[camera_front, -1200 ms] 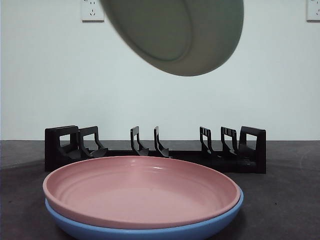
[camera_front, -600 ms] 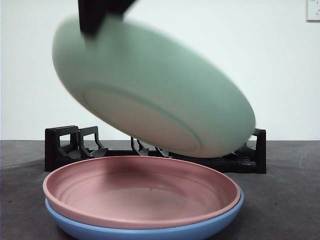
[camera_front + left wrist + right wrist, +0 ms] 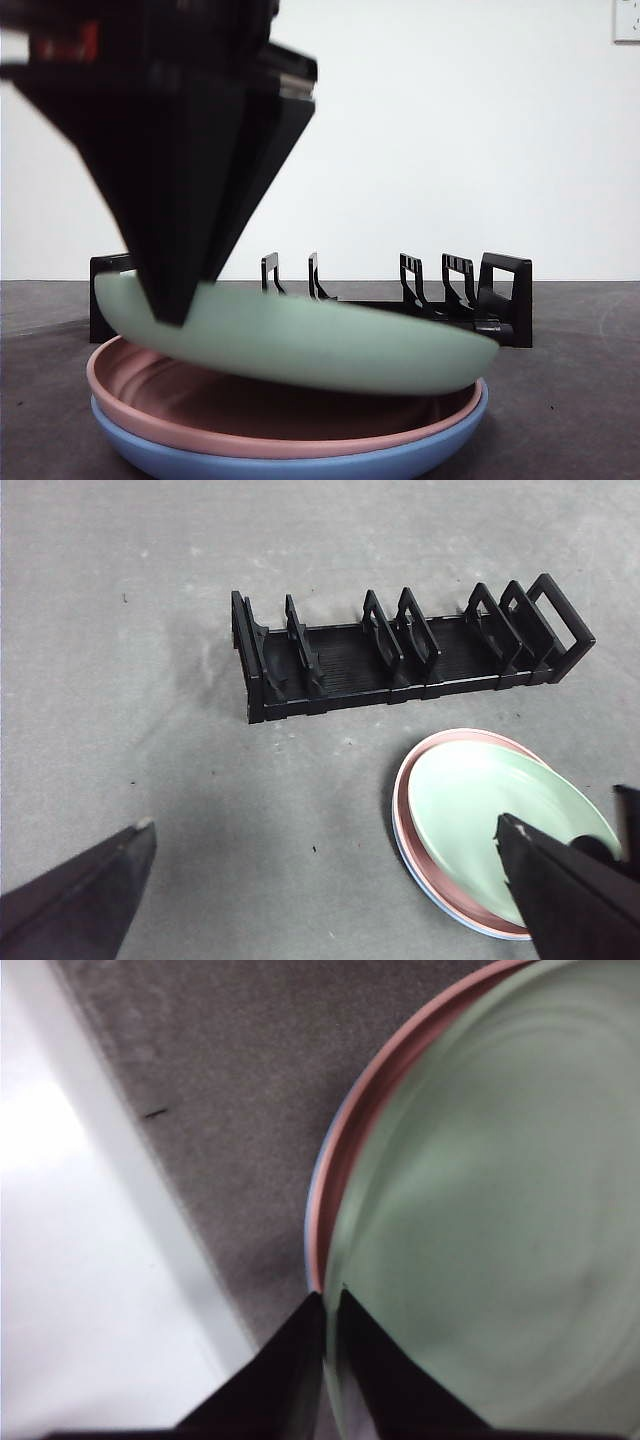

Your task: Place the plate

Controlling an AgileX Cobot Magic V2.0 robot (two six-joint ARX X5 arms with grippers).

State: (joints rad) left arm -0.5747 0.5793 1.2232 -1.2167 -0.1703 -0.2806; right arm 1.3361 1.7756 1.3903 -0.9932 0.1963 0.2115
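Note:
The right gripper (image 3: 175, 305) (image 3: 330, 1295) is shut on the left rim of a pale green plate (image 3: 330, 345) (image 3: 500, 1210). The plate hangs tilted just over a pink plate (image 3: 300, 425), with its gripped side higher. Its right edge sits close to the pink rim; I cannot tell whether they touch. The pink plate lies in a blue plate (image 3: 300, 462). In the left wrist view the green plate (image 3: 490, 810) covers the right side of the pink rim (image 3: 402, 810). The left gripper (image 3: 325, 825) is open and empty, high above the table.
A black plate rack (image 3: 440, 300) (image 3: 400, 650) with several upright slots stands behind the plate stack, all slots empty. The grey table (image 3: 150, 730) stretches to the left of the rack and the stack. A white wall with a socket (image 3: 626, 20) is behind.
The green plate has come down from high above and turned flatter, to just over the pink plate. The right gripper has dropped into the front view with it.

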